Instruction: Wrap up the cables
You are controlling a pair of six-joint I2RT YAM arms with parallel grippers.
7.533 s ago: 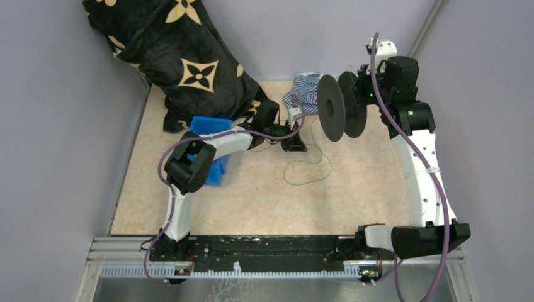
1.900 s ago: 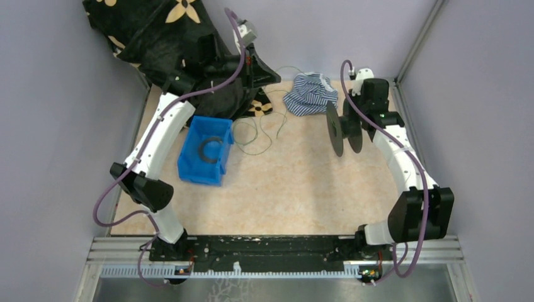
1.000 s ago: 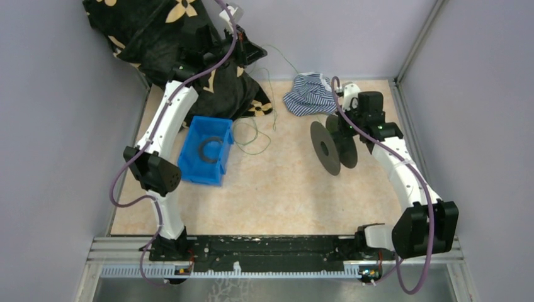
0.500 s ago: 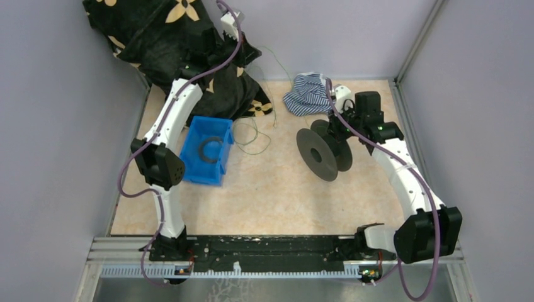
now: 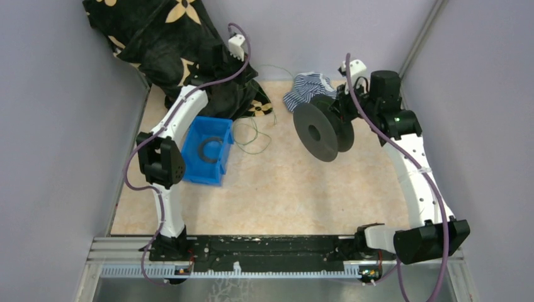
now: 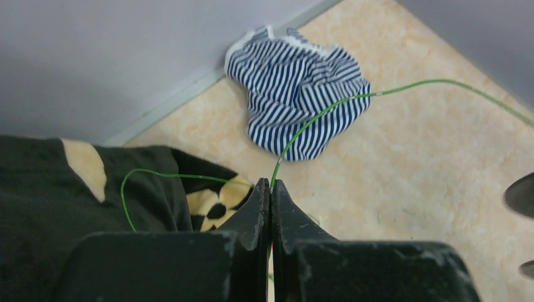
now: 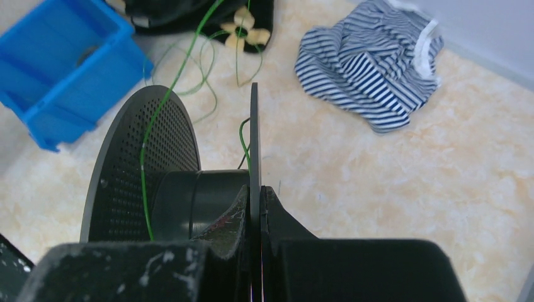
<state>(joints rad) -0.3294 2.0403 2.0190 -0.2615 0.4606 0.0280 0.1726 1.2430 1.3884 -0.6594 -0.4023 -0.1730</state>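
Observation:
The cable is a thin green wire. Its loose loops [image 5: 247, 134] lie on the floor beside the blue bin. One strand [image 6: 327, 111] rises to my left gripper [image 6: 271, 184], which is shut on it above the black blanket's edge [image 5: 250, 70]. From there the cable [image 7: 146, 156] runs on to the black spool [image 5: 318, 132]. My right gripper [image 7: 256, 189] is shut on the spool's near flange [image 7: 254, 126] and holds the spool off the floor. The cable crosses the perforated far flange [image 7: 126, 170] to the hub [image 7: 195, 196].
A blue bin [image 5: 189, 165] with a dark ring in it stands at the left. A striped cloth [image 5: 307, 87] lies at the back and a black flower-patterned blanket [image 5: 170, 44] fills the back left corner. Walls close in on three sides.
My right arm has lowered the spool a little and carried it slightly toward the front. My left gripper has gone up and back with the cable still in it.

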